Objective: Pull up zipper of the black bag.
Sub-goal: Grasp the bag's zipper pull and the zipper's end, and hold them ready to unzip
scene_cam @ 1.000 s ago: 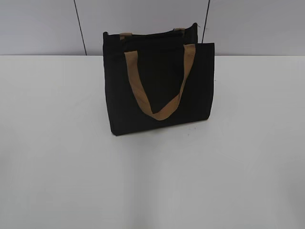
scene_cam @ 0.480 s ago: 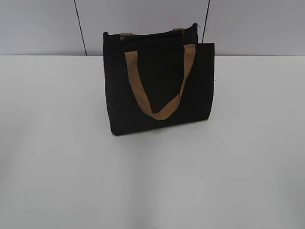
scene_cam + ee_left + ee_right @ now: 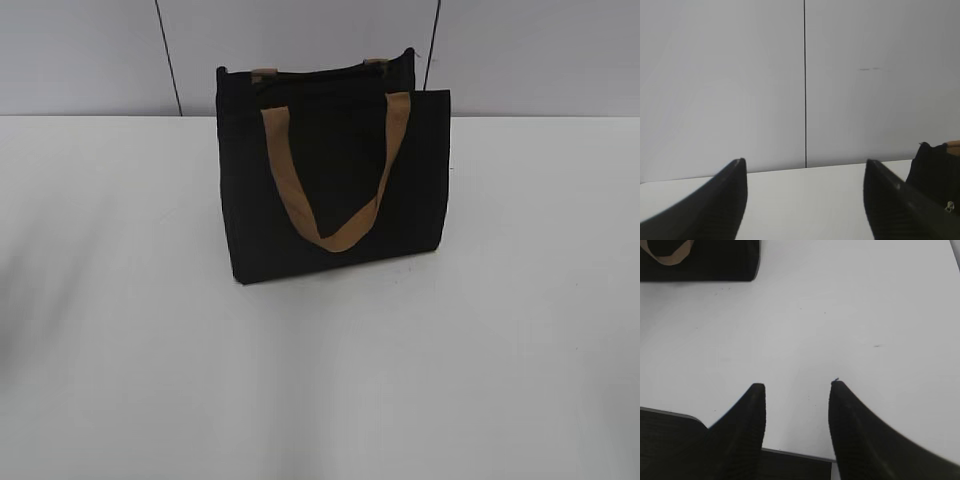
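From my station, the black bag (image 3: 335,185) stood upright on the white table (image 3: 320,380), toward the far edge, in front of the pale panelled wall (image 3: 300,50). Its broad, nearly square face was turned toward the exterior camera, angled slightly so the left side panel showed. The long axis of its top edge, where the zipper (image 3: 320,72) lay, ran left to right across that view. I could not make out the zipper's teeth or how far it was closed there.

The bag looked like matte, boxy fabric with crisp corners. A tan webbing handle (image 3: 335,175) drooped down the front face in a flat V; the stubs of a second handle (image 3: 265,73) peeked above the rear rim.

Neither arm appeared in the exterior view. The left wrist camera showed the left gripper (image 3: 805,197) with its dark, tapered fingers spread wide, holding nothing, aimed at the wall; only a corner of the bag showed at the right edge, with a small silvery tab (image 3: 950,205) on it. The right wrist camera showed the right gripper (image 3: 797,410) likewise parted and empty above bare table, the bag's base at top left, well apart.
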Controlling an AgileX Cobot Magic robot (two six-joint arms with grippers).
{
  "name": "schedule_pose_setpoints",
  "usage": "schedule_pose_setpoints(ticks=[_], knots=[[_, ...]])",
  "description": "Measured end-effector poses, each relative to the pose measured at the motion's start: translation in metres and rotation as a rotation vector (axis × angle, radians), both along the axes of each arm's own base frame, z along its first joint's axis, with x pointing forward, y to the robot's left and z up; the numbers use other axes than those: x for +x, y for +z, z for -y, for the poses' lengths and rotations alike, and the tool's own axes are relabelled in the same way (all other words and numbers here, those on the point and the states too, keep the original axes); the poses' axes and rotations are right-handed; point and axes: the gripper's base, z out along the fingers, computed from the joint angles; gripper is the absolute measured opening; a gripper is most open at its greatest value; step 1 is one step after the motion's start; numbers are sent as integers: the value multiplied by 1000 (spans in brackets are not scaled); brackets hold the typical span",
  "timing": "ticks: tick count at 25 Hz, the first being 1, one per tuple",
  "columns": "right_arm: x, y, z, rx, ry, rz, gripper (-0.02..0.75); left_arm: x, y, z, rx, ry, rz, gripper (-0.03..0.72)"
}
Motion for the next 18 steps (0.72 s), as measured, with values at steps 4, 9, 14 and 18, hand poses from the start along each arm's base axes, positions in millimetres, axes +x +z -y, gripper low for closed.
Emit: schedule_pose_setpoints(ticks=[4,9,14,18], knots=[[0,0,0,0,0,0,324,25,-35,9,-37,-20,-10,545],[0,0,0,0,0,0,324,55,-81,26,-22,-61,-98,545],[0,0,0,0,0,0,324,72,-124,35,-39,-98,-138,545],[0,0,0,0,0,0,324,85,-151,46,-36,-183,-189,545]])
